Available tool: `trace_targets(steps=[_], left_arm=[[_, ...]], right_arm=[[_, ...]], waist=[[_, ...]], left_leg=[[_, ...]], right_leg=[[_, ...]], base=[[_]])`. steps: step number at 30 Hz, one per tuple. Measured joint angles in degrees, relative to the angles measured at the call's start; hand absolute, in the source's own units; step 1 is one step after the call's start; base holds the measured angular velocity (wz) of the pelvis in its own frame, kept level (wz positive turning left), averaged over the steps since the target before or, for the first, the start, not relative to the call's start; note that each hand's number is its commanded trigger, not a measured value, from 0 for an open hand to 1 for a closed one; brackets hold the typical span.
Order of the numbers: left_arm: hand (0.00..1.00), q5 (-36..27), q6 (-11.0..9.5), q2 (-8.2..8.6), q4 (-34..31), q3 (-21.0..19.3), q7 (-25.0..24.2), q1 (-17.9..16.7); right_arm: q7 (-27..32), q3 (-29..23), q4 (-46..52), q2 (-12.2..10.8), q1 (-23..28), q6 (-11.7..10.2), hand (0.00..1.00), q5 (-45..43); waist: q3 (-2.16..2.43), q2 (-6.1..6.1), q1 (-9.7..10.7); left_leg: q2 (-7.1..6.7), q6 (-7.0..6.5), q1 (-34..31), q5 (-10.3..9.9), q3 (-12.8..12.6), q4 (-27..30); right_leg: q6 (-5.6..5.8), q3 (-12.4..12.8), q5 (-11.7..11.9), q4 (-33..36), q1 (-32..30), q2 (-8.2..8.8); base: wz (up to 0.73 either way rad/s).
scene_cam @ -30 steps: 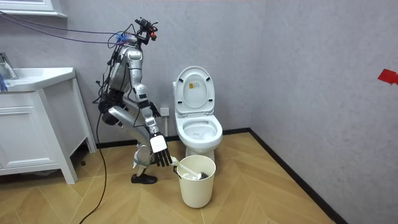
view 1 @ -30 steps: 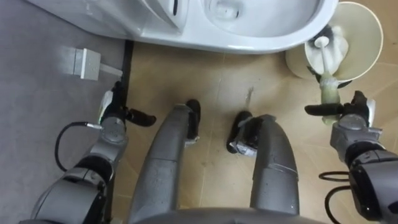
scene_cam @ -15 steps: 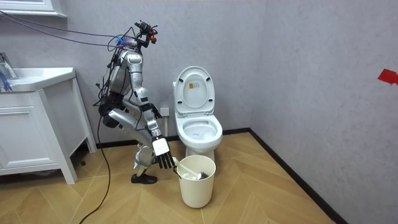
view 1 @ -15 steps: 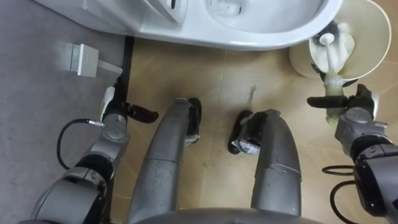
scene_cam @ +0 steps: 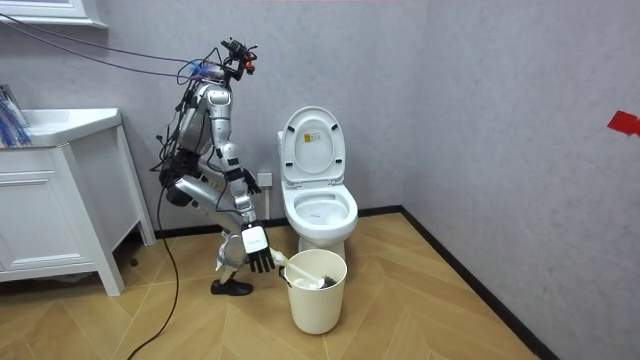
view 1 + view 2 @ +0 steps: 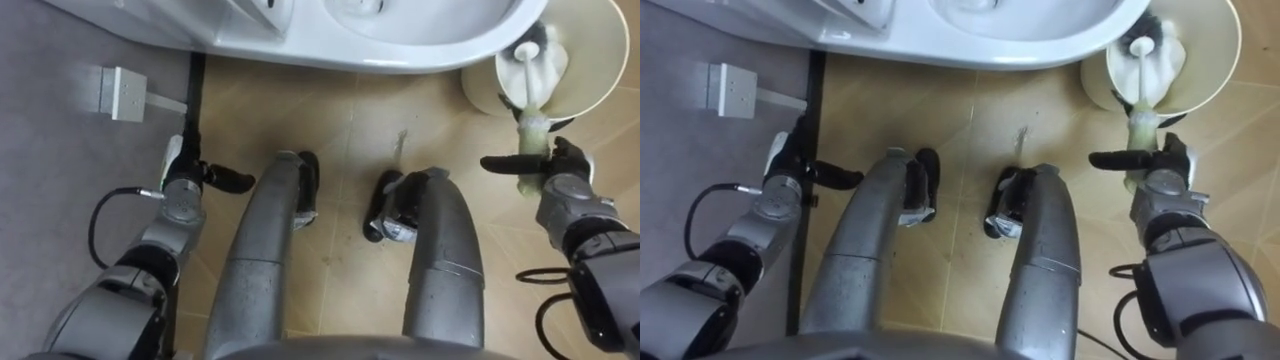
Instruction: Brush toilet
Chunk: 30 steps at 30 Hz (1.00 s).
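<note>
- The toilet brush (image 6: 531,125) is stood in a pale bucket (image 6: 603,60).
- Its handle is crossed by the straight thumb of the right robot hand (image 6: 556,176), which is spread wide and grips nothing.

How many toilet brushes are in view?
1: the toilet brush stands in the cream bucket beside the toilet, handle at the right hand. Others could be hidden inside the bucket.

One toilet (image 6: 400,55), one brush (image 6: 533,78), one bin (image 6: 600,62), one cabinet (image 5: 50,220), one wall socket (image 6: 118,92)
</note>
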State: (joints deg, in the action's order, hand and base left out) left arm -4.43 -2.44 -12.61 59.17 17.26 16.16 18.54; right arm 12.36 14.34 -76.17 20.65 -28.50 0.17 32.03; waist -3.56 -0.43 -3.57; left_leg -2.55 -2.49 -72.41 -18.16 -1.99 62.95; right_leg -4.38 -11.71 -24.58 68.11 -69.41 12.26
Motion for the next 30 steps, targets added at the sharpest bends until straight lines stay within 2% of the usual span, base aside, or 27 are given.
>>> trace_targets(steps=[3,4,5,11,13,19,30], left_arm=[[0.00,-0.1,0.0,-0.43,0.0,0.0,-0.1,-0.1],[0.00,-0.1,0.0,-0.44,0.0,0.0,-0.1,-0.2],[0.00,-0.1,0.0,-0.45,0.0,0.2,-0.1,-0.2],[0.00,-1.2,0.0,-0.59,0.2,1.2,-0.6,0.2],[0.00,-1.7,0.0,-0.59,0.5,1.2,-0.6,0.0],[0.00,-1.6,0.6,-0.58,0.1,1.1,-0.5,-2.2],[0.00,-1.6,1.0,-0.63,0.0,1.0,1.2,-3.2]], right_arm=[[-1.3,0.1,-0.7,0.2,0.0,0.2,0.00,0.6],[-1.5,0.2,-0.8,0.2,-0.1,0.3,0.44,1.0],[-1.6,0.2,-0.9,0.2,-0.1,0.4,1.00,1.2],[-2.0,0.5,-1.5,0.5,-0.2,0.5,1.00,1.6],[-2.0,0.7,-1.6,0.8,0.1,0.5,1.00,4.1],[-1.5,-1.1,-1.8,0.9,0.0,1.2,1.00,8.5],[0.1,-2.3,-1.9,0.9,0.5,1.3,1.00,8.7]], waist=[[-0.02,0.04,-0.2],[-0.03,0.05,-0.4],[-0.04,0.05,-0.4],[-0.07,0.11,-1.2],[-0.10,0.15,-1.5],[-0.13,0.23,-1.6],[-0.09,0.29,-1.6]], left_leg=[[-0.18,-0.09,-1.0,-0.1,0.1,0.4],[-0.21,-0.21,-1.3,-0.1,0.1,0.7],[-0.22,-0.20,-1.3,-0.2,0.1,0.7],[-0.18,-0.15,-1.4,-0.3,0.1,0.8],[-0.14,-0.24,-1.3,-0.3,0.1,0.8],[-0.19,-0.27,-1.2,-0.3,0.1,0.8],[-0.19,-0.34,0.1,-0.3,-0.2,0.7]], right_leg=[[-0.04,-0.1,0.0,0.5,-0.9,0.27],[-0.02,-0.1,-0.2,0.7,-1.2,0.36],[0.02,-0.1,-0.2,0.8,-1.2,0.35],[0.14,-0.1,-0.3,0.7,-1.2,0.27],[0.09,-0.1,-0.3,0.7,-1.2,0.26],[0.06,-0.1,-0.5,0.8,-1.0,0.34],[0.08,-0.2,-0.6,0.7,0.4,0.38]], base=[[0.03],[0.00],[0.00],[0.00],[0.00],[0.00],[0.00]])
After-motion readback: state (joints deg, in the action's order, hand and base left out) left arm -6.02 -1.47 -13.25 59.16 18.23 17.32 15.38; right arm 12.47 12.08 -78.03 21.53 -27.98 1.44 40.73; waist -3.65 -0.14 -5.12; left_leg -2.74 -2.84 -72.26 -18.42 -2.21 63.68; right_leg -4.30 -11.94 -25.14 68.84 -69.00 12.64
